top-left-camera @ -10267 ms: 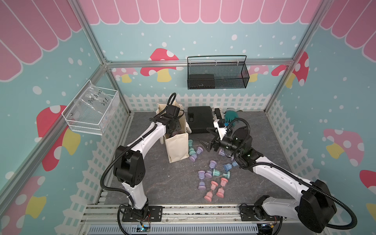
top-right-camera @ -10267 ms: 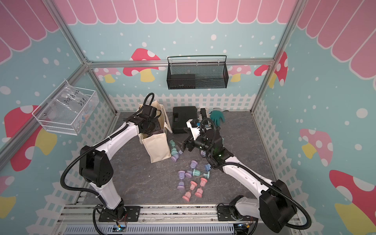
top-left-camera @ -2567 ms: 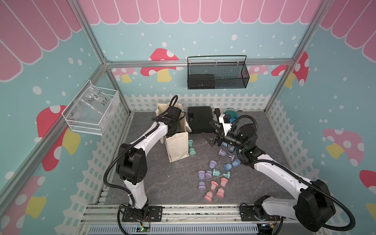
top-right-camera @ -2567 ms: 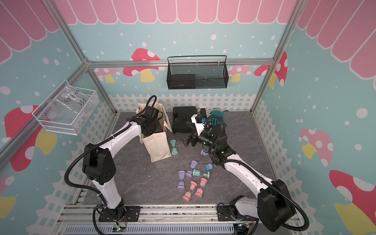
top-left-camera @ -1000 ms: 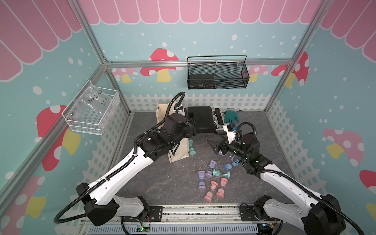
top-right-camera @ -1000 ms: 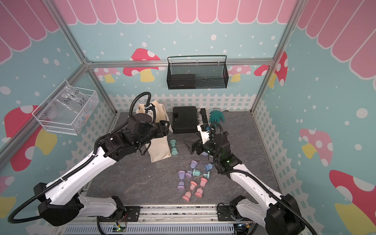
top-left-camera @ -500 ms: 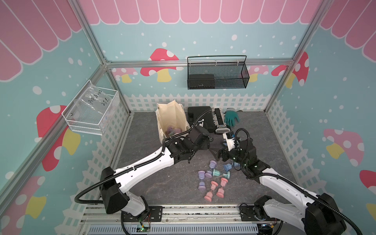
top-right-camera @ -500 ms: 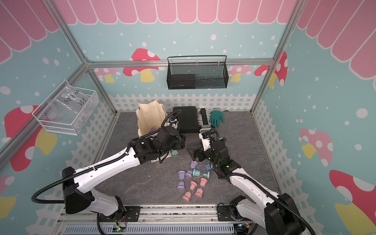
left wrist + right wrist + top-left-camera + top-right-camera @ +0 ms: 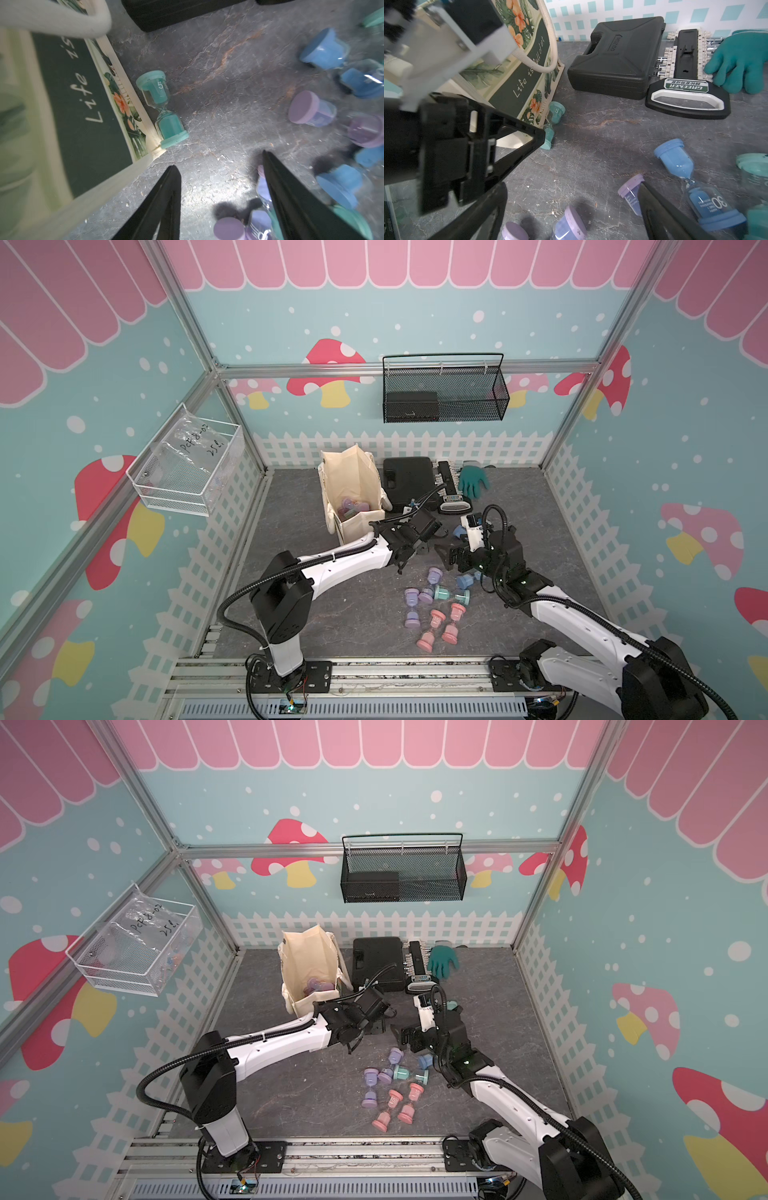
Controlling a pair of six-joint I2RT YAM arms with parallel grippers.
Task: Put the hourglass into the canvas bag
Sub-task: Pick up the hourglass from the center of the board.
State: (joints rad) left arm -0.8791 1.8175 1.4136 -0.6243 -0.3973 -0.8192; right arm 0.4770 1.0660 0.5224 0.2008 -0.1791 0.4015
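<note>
The cream canvas bag [image 9: 353, 489] [image 9: 307, 965] stands open at the back left, with purple and pink hourglasses inside. A teal hourglass [image 9: 162, 108] [image 9: 554, 118] lies on the floor against the bag's printed side [image 9: 83, 99]; in both top views my left arm hides it. My left gripper [image 9: 417, 551] [image 9: 375, 1029] [image 9: 219, 160] hovers low just short of that hourglass, open and empty. My right gripper [image 9: 451, 562] [image 9: 409, 1042] [image 9: 572, 185] is wide open over the far edge of a pile of loose hourglasses [image 9: 451, 595] [image 9: 409, 1075], holding nothing.
A flat black hard case [image 9: 409, 481] lies right of the bag, then a socket rail [image 9: 451, 489] and a teal glove [image 9: 473, 481]. Blue and purple hourglasses [image 9: 311, 110] lie close to the left fingers. A black wire basket [image 9: 442, 393] hangs on the back wall, a clear bin [image 9: 187, 464] on the left wall.
My left arm has swung from over the bag down to the floor beside it, its jaws widening a little. The right gripper has sunk toward the pile, still open.
</note>
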